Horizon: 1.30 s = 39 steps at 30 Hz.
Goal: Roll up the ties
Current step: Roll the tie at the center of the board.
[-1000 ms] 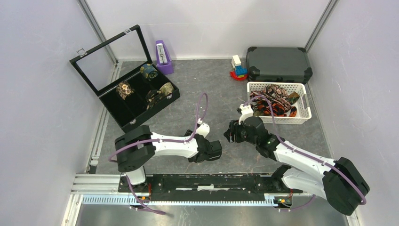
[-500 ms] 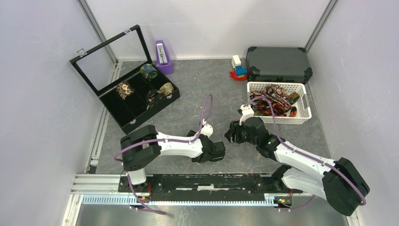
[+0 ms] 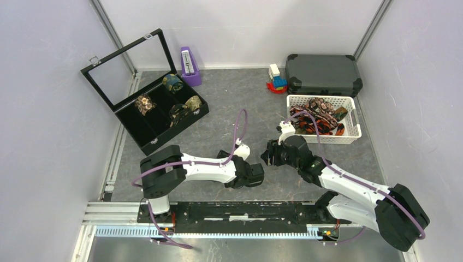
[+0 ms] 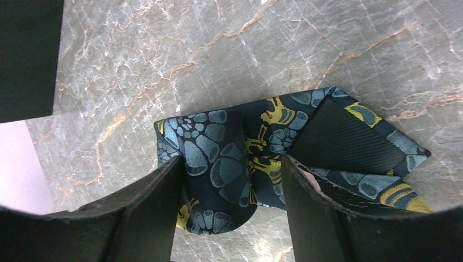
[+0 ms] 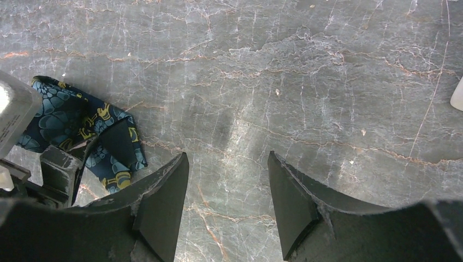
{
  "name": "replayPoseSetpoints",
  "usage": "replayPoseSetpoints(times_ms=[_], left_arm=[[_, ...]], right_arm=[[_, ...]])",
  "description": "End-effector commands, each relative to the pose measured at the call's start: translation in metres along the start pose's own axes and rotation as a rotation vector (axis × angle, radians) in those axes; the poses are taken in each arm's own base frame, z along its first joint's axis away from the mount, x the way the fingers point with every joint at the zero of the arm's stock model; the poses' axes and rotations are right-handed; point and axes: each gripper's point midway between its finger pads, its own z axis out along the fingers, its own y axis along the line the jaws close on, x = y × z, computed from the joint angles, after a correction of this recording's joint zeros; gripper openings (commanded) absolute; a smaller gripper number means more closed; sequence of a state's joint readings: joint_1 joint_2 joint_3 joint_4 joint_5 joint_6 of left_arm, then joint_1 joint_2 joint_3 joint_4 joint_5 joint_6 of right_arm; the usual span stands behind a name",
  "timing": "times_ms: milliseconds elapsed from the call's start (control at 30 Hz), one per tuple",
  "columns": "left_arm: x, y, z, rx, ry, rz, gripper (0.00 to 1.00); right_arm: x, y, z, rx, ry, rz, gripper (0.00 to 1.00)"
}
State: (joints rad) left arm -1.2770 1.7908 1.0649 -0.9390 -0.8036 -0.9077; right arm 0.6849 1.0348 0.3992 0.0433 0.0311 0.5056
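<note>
fingers of left gripper (image 4: 229, 161) astride navy tie (image 4: 210, 136), grip unclear; right gripper (image 5: 226, 155) spread, empty. likely mid-roll; next: pinch firmly, wind on.

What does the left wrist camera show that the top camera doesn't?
Only the left wrist view: the navy tie, partly folded on the grey table, between the left gripper's spread fingers. Only the top view: the black case with rolled ties, the white basket of loose ties, and the right gripper. Both: the left gripper and the table.
</note>
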Motion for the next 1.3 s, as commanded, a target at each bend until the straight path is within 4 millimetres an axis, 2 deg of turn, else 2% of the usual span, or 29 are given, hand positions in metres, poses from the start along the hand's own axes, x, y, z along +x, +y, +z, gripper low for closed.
replayPoseSetpoints(times_ms=[0,233,433,633,800,1000,1267], left_arm=[[-0.012,-0.025,-0.015,0.119,-0.002,-0.058,0.76],[-0.028,-0.019,-0.032,0.158,-0.039,-0.080,0.87],[-0.042,-0.004,-0.048,0.173,-0.077,-0.112,0.90],[-0.046,0.021,-0.060,0.180,-0.112,-0.150,0.91],[-0.042,0.046,-0.068,0.213,-0.141,-0.211,0.92],[-0.031,0.069,-0.071,0.317,-0.156,-0.332,0.91],[-0.010,0.092,-0.054,0.394,-0.138,-0.517,0.90]], right_arm=[[-0.010,0.002,-0.001,-0.009,-0.034,-0.008,0.63],[-0.014,0.006,0.000,-0.022,-0.035,-0.005,0.63],[-0.018,0.012,0.002,-0.041,-0.033,-0.003,0.63],[-0.021,0.037,0.003,-0.158,-0.026,0.018,0.63],[-0.023,0.065,0.006,-0.251,-0.008,0.024,0.64],[-0.025,0.114,0.011,-0.339,0.017,-0.009,0.64],[-0.027,0.177,0.021,-0.446,0.049,-0.033,0.57]])
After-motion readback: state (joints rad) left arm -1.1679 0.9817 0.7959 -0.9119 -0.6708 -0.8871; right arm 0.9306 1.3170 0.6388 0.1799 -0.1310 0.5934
